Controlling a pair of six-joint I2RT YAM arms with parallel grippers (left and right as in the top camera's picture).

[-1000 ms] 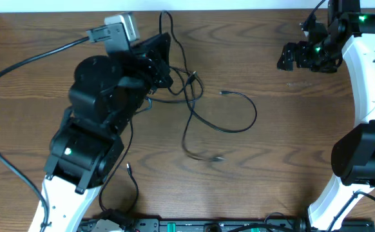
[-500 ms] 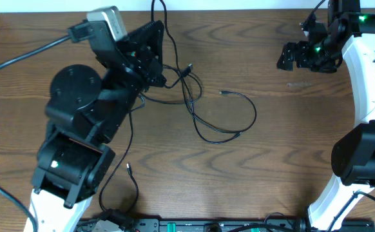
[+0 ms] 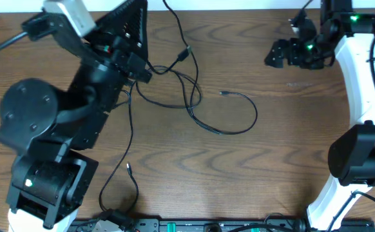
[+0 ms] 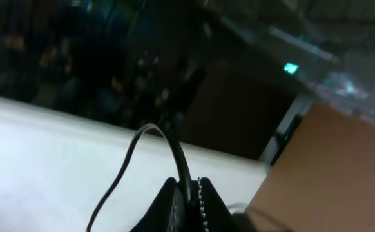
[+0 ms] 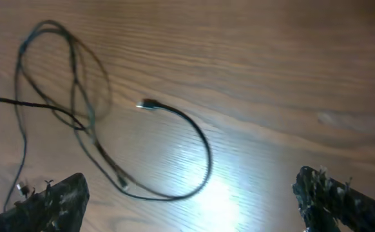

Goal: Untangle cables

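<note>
The cables [image 3: 194,96] are thin black cords lying in loose crossing loops at the table's middle, with one plug end [image 3: 223,93] free. My left gripper [image 3: 138,64] is raised high at the back left and is shut on one black cable [image 4: 186,183], which arcs up out of the jaws. My right gripper [image 3: 281,55] hovers open and empty at the back right, apart from the cords. In the right wrist view the loops [image 5: 78,96] lie at the left and the plug end [image 5: 147,104] in the middle, with my right gripper's [image 5: 200,200] fingers spread wide.
Another thin black cord with a plug tip [image 3: 128,166] runs down the front left toward a power strip [image 3: 174,225] at the table's front edge. A thick arm wire [image 3: 0,45] crosses the back left. Bare wood table [image 3: 284,161] lies right of the loops.
My left arm has risen and swung left and back, pulling its cable upward and drawing the loops toward the back. My right gripper has shifted slightly left.
</note>
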